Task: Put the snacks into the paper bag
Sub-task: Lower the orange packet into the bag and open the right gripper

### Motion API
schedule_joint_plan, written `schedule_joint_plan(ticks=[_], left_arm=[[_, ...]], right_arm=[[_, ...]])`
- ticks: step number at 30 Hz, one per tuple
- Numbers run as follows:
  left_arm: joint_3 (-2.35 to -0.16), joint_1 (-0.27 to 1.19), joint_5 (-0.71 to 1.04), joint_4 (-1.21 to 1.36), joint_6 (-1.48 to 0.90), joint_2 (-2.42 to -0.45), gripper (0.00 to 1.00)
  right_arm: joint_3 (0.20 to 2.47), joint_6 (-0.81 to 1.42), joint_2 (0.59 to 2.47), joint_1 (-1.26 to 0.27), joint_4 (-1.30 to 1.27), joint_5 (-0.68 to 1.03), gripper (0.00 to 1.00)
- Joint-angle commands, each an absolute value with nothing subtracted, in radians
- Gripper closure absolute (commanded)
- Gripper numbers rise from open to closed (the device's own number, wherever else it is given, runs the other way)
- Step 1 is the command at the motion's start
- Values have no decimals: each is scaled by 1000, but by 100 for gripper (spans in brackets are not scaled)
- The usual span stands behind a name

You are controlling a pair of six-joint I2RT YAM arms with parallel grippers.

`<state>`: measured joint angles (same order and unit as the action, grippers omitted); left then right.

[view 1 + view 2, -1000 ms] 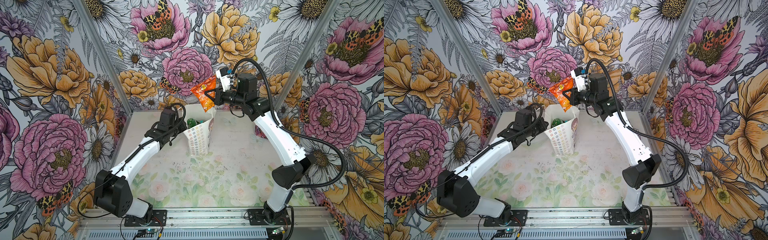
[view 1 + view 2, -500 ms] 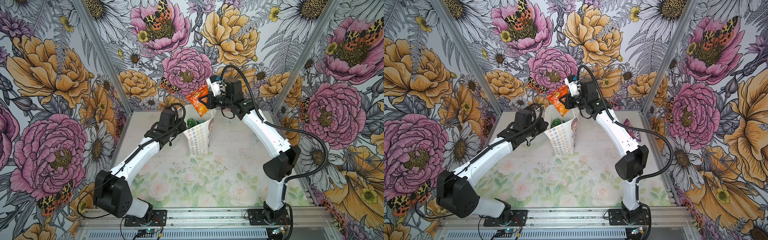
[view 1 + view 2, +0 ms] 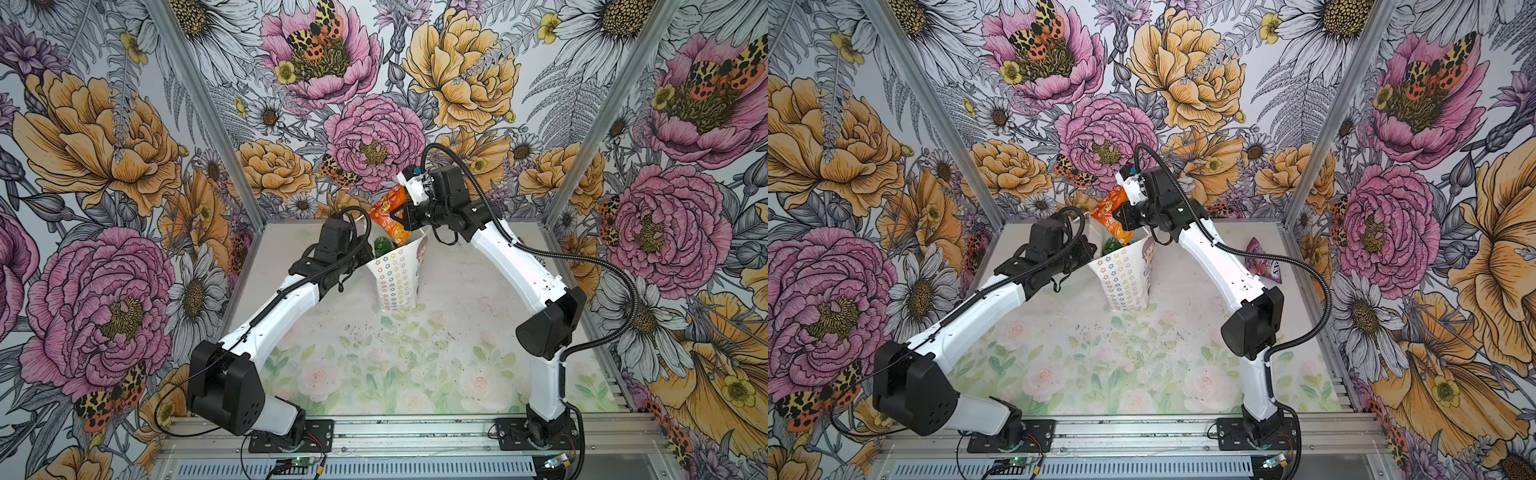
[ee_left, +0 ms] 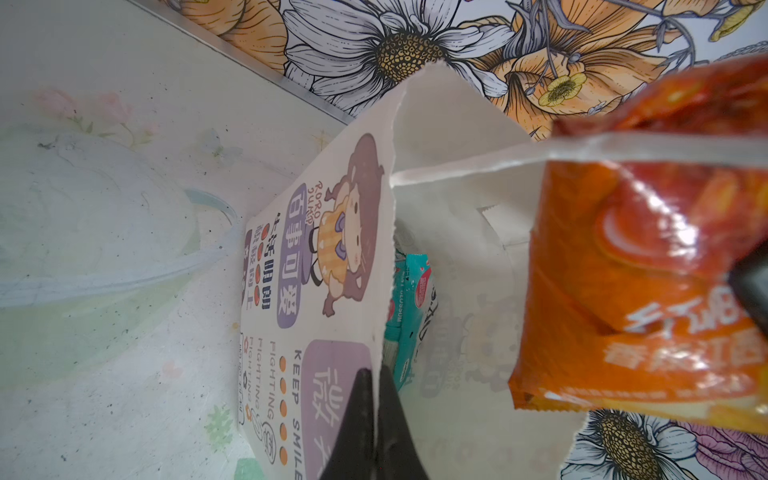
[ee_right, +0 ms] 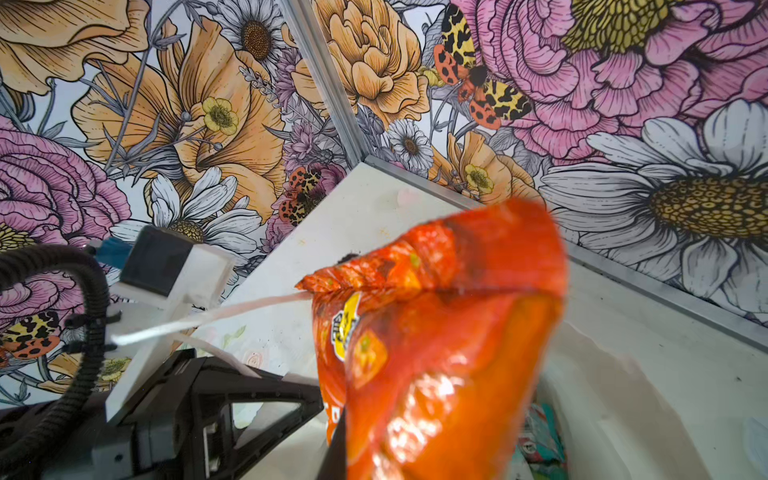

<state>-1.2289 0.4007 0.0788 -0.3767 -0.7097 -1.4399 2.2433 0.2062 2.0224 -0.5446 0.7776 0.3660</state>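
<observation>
The paper bag (image 3: 397,278) (image 3: 1125,280) stands upright at the back middle of the table. My left gripper (image 4: 376,399) is shut on its near rim, one finger outside and one inside, which holds the mouth open. My right gripper (image 3: 406,216) is shut on an orange snack packet (image 3: 388,218) (image 3: 1111,216) (image 5: 436,353), which hangs tilted just above the bag's mouth, its lower end at the rim. Inside the bag lie a green packet (image 3: 380,246) and a teal one (image 4: 409,303). A dark purple packet (image 3: 1262,259) lies on the table at the right.
The bag's white string handle (image 4: 478,166) stretches across its mouth and touches the orange packet. The back wall stands close behind the bag. My left arm (image 3: 291,299) and right arm (image 3: 519,266) flank the bag.
My right gripper has carried the orange packet left and down, from higher above the bag to just above its mouth. The left gripper and the bag have stayed put.
</observation>
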Motion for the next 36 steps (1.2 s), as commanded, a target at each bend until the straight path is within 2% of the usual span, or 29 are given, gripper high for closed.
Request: schedule_joint_plan(ticks=[1, 13, 31, 36], left_arm=[[-1223, 388, 78, -319, -729, -1398, 100], [-1225, 390, 81, -311, -732, -1405, 100], [-1222, 385, 78, -310, -734, -1400, 100], [-1216, 387, 77, -307, -733, -1396, 100]], right_arm=[[2291, 168, 2042, -556, 855, 315, 100], [2534, 139, 2166, -577, 1140, 288, 100], [2554, 119, 2140, -580, 1210, 135, 100], [2561, 114, 2150, -580, 1238, 147, 100]])
